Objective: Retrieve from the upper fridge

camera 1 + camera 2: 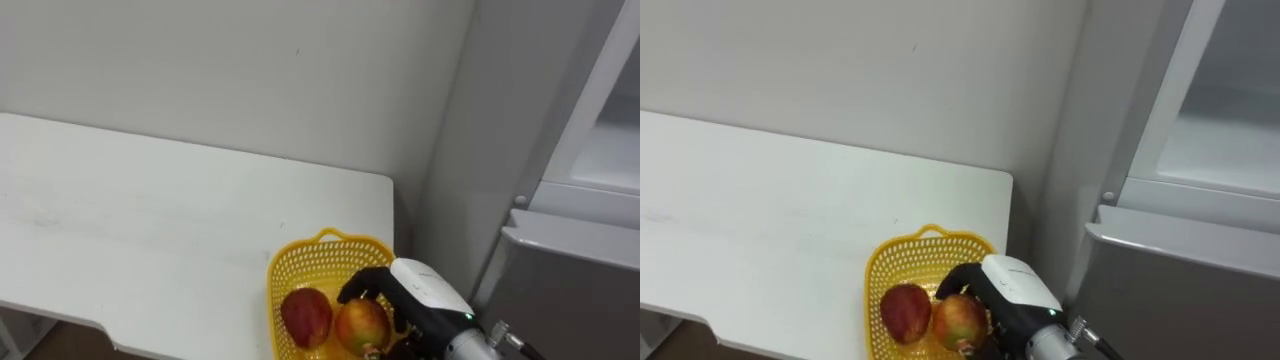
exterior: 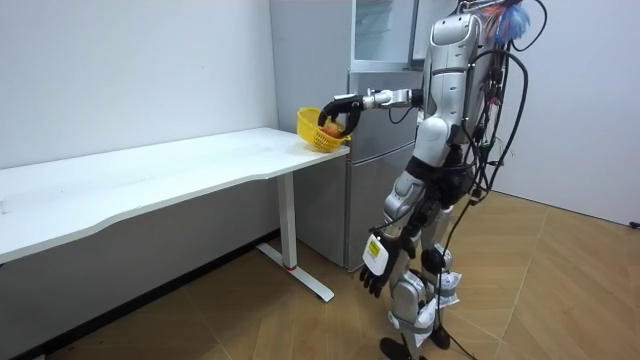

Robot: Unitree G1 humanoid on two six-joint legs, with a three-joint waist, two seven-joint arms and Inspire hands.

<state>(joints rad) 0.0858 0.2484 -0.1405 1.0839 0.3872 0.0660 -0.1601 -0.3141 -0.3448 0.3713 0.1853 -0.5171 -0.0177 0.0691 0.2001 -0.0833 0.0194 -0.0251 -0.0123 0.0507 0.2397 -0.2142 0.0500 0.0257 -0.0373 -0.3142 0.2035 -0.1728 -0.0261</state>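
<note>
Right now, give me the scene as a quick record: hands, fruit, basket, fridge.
right hand: curled round the yellow-red fruit, in the yellow basket
left hand: hangs by the leg, fingers relaxed, holding nothing
red fruit: lies in the basket beside the held one
basket: on the white table, at the end nearest the fridge
fridge: upper door open, pale inside showing
robot: stands before the fridge, right arm stretched to the basket
</note>
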